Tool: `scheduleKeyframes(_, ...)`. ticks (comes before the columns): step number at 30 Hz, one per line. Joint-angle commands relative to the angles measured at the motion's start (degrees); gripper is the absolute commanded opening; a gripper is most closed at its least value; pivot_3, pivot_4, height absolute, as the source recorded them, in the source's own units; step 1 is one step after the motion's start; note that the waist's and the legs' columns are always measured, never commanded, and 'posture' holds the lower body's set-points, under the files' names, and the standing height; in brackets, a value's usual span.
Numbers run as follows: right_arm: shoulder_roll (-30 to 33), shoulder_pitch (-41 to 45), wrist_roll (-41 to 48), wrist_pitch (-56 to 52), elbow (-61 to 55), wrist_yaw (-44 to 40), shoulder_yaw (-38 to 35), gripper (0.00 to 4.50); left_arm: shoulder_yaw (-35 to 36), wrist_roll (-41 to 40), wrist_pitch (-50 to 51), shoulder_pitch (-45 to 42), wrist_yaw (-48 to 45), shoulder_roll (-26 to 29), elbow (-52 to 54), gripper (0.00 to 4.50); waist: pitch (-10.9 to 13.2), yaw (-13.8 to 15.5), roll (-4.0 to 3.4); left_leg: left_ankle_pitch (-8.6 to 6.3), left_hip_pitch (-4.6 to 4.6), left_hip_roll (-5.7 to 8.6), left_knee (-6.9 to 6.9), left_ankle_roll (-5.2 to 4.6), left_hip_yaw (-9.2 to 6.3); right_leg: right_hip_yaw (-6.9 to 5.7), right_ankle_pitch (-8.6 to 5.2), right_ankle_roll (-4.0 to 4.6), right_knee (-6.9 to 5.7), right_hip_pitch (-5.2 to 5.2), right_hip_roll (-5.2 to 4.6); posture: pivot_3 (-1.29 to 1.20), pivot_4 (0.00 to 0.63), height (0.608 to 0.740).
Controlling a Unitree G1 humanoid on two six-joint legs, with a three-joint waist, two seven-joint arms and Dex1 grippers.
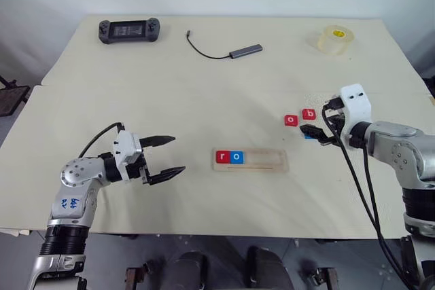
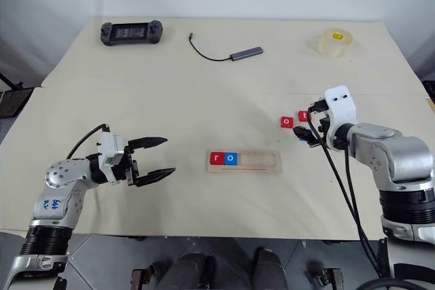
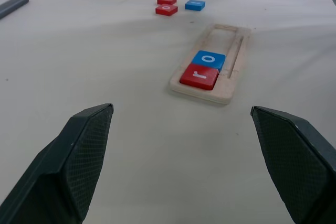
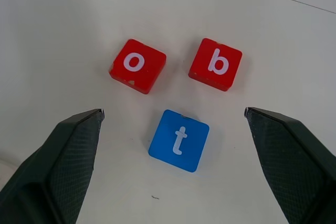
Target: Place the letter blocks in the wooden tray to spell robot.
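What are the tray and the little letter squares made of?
The tray looks like pale bare wood: matte, with faint grain. The letter squares, like the red b and blue t, look like painted wood or plastic: smooth colour, with a chipped edge on one.

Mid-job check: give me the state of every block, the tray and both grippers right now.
Red r block: in tray.
Blue o block: in tray, beside r.
Red o block: loose on table.
Red b block: loose.
Blue t block: loose.
Pale wooden tray: two placed.
Left gripper: open, empty.
Right gripper: open, empty.
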State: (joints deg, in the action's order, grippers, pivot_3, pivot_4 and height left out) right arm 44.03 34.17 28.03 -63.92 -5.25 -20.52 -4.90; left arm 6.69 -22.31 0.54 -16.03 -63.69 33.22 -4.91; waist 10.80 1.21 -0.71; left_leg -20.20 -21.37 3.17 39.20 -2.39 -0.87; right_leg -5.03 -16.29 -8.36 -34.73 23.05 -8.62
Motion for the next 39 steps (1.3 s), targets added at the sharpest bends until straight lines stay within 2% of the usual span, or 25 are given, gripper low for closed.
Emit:
scheduleKeyframes(1, -0.43, 1.82, -1.59, 1.47, -0.73, -0.04, -1.14, 4.5, 0.62, -0.84, -0.28, 1.02, 1.18, 0.02, 2.91, 4.46, 0.0, -0.06, 0.0, 0.0, 0.0, -0.01, 0.0, 0.0, 0.03, 0.0, 0.0, -0.01, 0.01, 0.0, 0.0, 0.0, 0.15, 0.74)
scheduleKeyframes(15, -3.72, 3.72, -5.32, 1.53, 2.49, 0.86, -1.38, 4.5, 0.45, -1.48, 1.22, 1.05, 3.26, -0.02, 4.36, 4.46, 0.0, -0.24, 0.0, 0.03, 0.03, -0.07, 0.09, 0.05, 0.11, 0.04, 0.01, -0.03, -0.05, -0.01, 0.04, 0.0, 0.15, 0.74)
scheduleKeyframes(22, -8.42, 12.78, -11.58, 9.2, 22.31, 5.39, -1.63, 4.5, -0.57, -1.46, 1.57, 1.5, 3.9, -0.76, 5.96, 4.46, 0.0, -1.08, 0.0, 0.04, 0.06, -0.06, 0.09, 0.06, 0.12, 0.04, 0.01, -0.03, -0.08, -0.01, 0.05, 0.0, 0.15, 0.74)
scheduleKeyframes(26, -10.12, 15.74, -13.46, 12.85, 29.1, 4.57, -0.54, 4.5, -0.62, -1.6, 1.73, 2.14, 4.44, -0.8, 7.03, 4.46, 0.0, -1.58, -0.01, 0.03, 0.06, -0.06, 0.04, 0.06, 0.11, 0.04, 0.01, -0.03, -0.07, -0.01, 0.05, 0.0, 0.15, 0.74)
scheduleKeyframes(33, -12.54, 17.68, -15.56, 15.87, 33.91, 3.63, -0.23, 4.5, 0.2, -1.82, 1.61, 3.84, 5.37, -0.52, 8.33, 4.46, -0.01, -2.18, -0.01, 0.04, 0.07, -0.09, 0.04, 0.07, 0.12, 0.05, 0.01, -0.03, -0.08, 0.0, 0.06, 0.0, 0.15, 0.74)
scheduleKeyframes(39, -14.09, 18.24, -15.7, 15.39, 33.15, 3.13, -0.56, 4.5, 0.28, -1.76, 1.46, 4.26, 5.86, -0.42, 8.6, 4.46, -0.01, -2.24, -0.02, 0.04, 0.07, -0.09, 0.06, 0.07, 0.11, 0.07, 0.01, -0.03, -0.12, 0.0, 0.06, 0.0, 0.15, 0.74)
